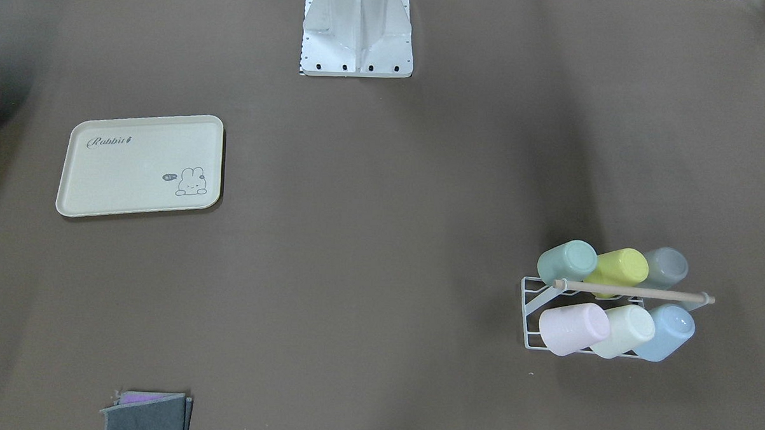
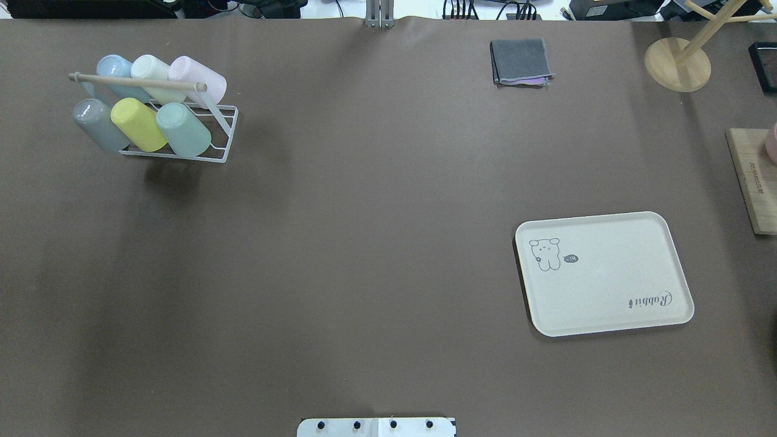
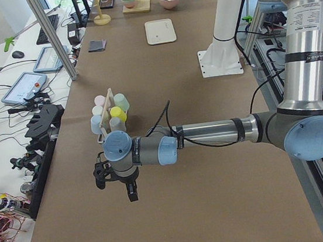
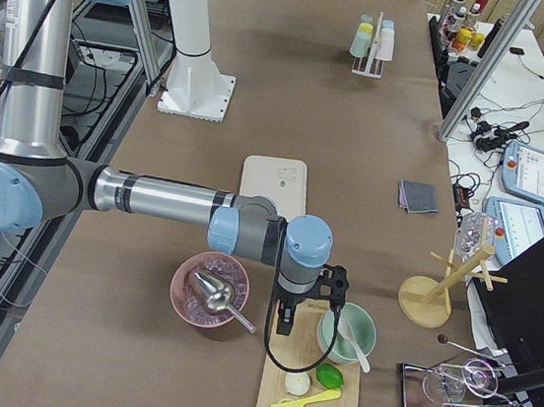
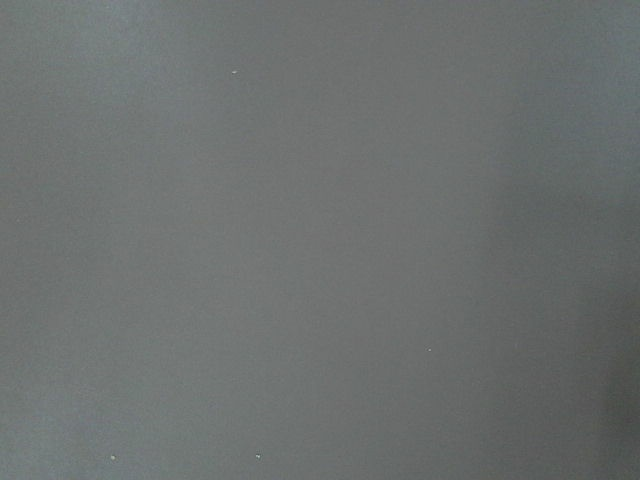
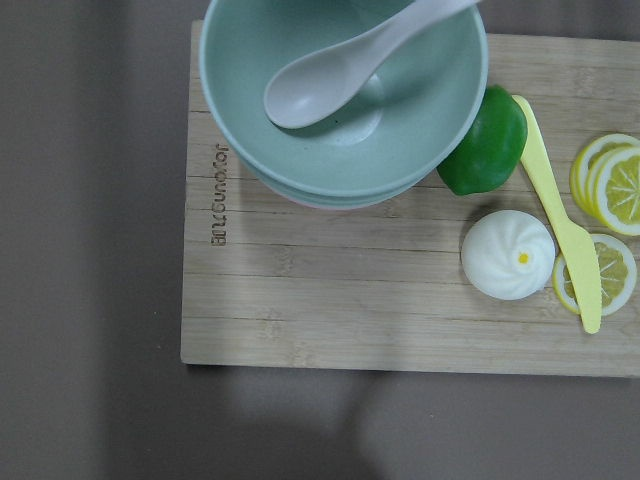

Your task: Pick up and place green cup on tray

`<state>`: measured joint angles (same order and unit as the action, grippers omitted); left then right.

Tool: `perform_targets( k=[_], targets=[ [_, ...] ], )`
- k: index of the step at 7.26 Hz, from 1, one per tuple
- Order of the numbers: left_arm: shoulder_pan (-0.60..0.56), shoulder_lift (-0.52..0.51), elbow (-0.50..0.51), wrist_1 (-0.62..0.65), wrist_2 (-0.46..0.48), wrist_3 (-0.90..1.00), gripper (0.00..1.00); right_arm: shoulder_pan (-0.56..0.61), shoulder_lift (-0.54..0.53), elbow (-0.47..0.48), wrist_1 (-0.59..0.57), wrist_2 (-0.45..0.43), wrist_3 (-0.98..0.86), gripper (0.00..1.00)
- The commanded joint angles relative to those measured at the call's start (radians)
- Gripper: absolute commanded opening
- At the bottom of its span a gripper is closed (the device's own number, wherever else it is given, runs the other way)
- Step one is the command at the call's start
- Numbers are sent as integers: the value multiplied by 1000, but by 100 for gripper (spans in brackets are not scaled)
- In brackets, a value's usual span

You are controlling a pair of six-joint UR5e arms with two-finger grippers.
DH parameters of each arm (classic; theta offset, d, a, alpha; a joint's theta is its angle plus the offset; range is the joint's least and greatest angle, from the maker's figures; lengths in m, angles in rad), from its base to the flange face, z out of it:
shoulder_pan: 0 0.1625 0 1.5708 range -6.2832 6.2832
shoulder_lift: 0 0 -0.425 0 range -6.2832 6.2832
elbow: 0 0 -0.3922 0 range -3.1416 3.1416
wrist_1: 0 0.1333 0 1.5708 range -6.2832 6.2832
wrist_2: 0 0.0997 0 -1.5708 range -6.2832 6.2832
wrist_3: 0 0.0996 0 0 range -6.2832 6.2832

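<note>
The green cup (image 1: 567, 261) is a pale mint tumbler lying tilted on a white wire rack (image 1: 535, 309), at the end of the row nearest the robot. It also shows in the overhead view (image 2: 183, 128) and in the left side view (image 3: 121, 101). The cream tray (image 1: 141, 165) with the bunny drawing lies flat and bare on the other half of the table (image 2: 601, 273). My left gripper (image 3: 116, 187) hangs over bare table near the left end, short of the rack; I cannot tell if it is open. My right gripper (image 4: 280, 326) hangs by a wooden board (image 6: 380, 290); I cannot tell its state.
The rack also holds yellow-green (image 1: 621, 269), grey, pink, cream and light blue (image 1: 671, 330) cups under a wooden bar. A folded grey cloth (image 2: 520, 62), a wooden stand (image 2: 677, 64), a pink bowl (image 4: 210, 290) and a mint bowl with spoon (image 6: 345, 90) lie around the tray's side.
</note>
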<state>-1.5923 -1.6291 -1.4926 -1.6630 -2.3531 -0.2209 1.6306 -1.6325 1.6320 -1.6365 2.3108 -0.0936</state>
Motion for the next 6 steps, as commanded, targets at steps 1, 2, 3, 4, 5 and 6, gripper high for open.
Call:
perform_targets(
  k=[1,2,3,4,5,6],
  targets=[
    [2,0,2,0,2,0,99,0,-13,17,1,-2,-3,100],
    [2,-2,11,0,2,0,99,0,-15,20,0,-2,-3,100],
    [2,0,15,0,2,-2,99,0,-17,9,0,-1,0,100],
    [2,-2,17,0,0,-2,99,-2,-17,12,0,4,2,100],
    [2,-14,12,20,3,-14,99,0,-17,22,-2,21,-3,100],
    [3,-43,-24,88,9,-46,99,-2,-24,40,0,107,5,100]
  ],
)
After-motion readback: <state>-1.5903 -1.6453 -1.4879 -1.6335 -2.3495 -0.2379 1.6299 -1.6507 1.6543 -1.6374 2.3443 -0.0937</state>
